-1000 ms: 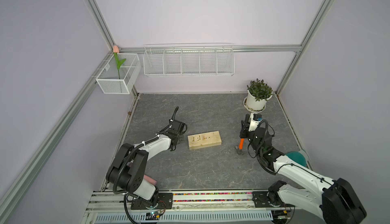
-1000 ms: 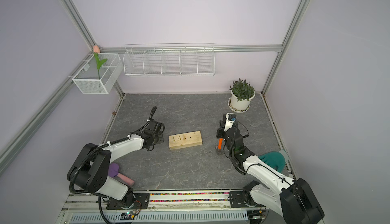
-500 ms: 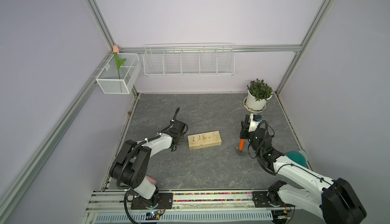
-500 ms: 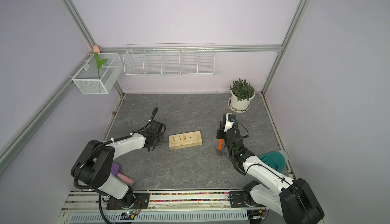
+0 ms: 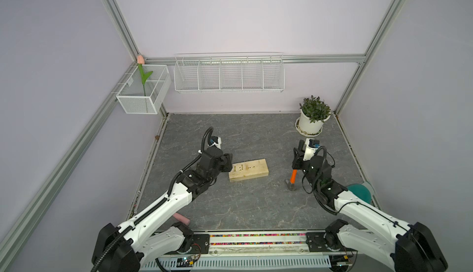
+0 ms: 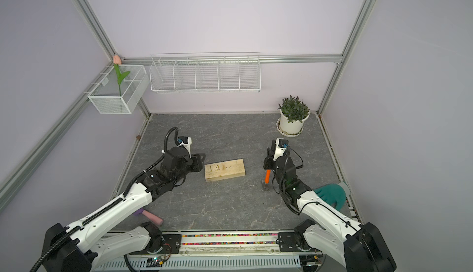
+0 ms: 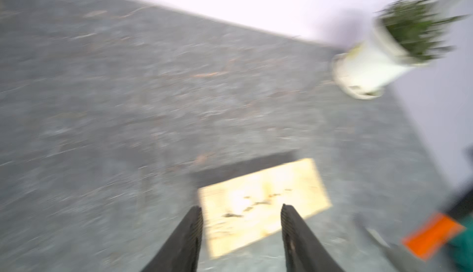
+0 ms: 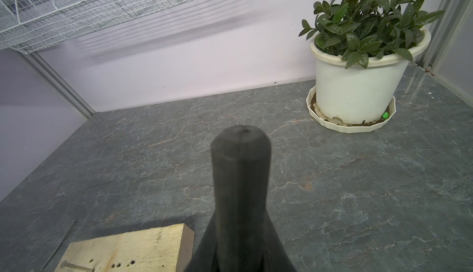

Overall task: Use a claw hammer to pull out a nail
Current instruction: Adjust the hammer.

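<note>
The right pincer [image 5: 297,161] is clamped on the claw hammer [image 5: 293,177], whose head hangs below it. The left pincer [image 7: 240,219], jaws apart, faces the wooden block [image 5: 248,170] just ahead. It should probably reach past it and grip the hammer too before the claw hooks a nail [image 8: 76,266].

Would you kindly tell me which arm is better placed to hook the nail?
Right, probably: the right gripper is shut on the hammer handle, beside the wood block. The left gripper is open and empty at the block's other end.
</note>
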Tool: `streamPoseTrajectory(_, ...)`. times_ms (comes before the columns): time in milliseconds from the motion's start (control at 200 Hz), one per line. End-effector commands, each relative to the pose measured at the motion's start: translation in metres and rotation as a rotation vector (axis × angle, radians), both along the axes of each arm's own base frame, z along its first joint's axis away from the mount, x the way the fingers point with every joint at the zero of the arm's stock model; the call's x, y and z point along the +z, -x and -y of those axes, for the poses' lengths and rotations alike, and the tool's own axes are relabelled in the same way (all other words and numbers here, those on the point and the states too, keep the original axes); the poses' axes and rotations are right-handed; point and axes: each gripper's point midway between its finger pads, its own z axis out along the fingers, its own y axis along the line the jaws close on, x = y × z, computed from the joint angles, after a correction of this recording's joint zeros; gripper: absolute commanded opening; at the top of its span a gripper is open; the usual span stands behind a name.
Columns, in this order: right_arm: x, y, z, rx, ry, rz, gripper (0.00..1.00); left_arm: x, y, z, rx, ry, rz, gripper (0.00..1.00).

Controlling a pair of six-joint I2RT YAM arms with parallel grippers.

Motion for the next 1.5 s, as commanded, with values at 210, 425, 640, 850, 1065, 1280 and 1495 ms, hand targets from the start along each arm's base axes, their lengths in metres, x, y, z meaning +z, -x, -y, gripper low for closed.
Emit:
streamPoseTrajectory(210, 0.059, 0.001, -0.009, 0.051, -0.222, 0.087, 0.07, 0.003, 0.033, 0.179, -0.531, 0.170, 0.128, 0.58)
streamPoseTrajectory(425, 0.072, 0.003, -0.012, 0.096, -0.297, 0.100, 0.07, -0.007, 0.045, 0.229, -0.689, 0.209, 0.134, 0.71)
streamPoseTrajectory(640, 0.074, 0.000, -0.012, 0.100, -0.311, 0.102, 0.07, -0.018, 0.051, 0.249, -0.763, 0.232, 0.106, 0.70)
streamPoseTrajectory(850, 0.076, -0.001, -0.011, 0.104, -0.345, 0.102, 0.07, -0.035, 0.049, 0.254, -0.770, 0.210, 0.086, 0.65)
streamPoseTrajectory(1065, 0.077, 0.001, -0.015, 0.140, -0.377, 0.104, 0.07, -0.040, 0.051, 0.261, -0.806, 0.210, 0.073, 0.57)
streamPoseTrajectory(1280, 0.072, 0.001, -0.009, 0.163, -0.416, 0.090, 0.07, -0.036, 0.054, 0.260, -0.831, 0.205, 0.085, 0.22)
streamPoseTrajectory(1495, 0.072, 0.006, -0.009, 0.344, -0.446, 0.088, 0.48, -0.023, 0.047, 0.242, -0.839, 0.258, 0.080, 0.00)
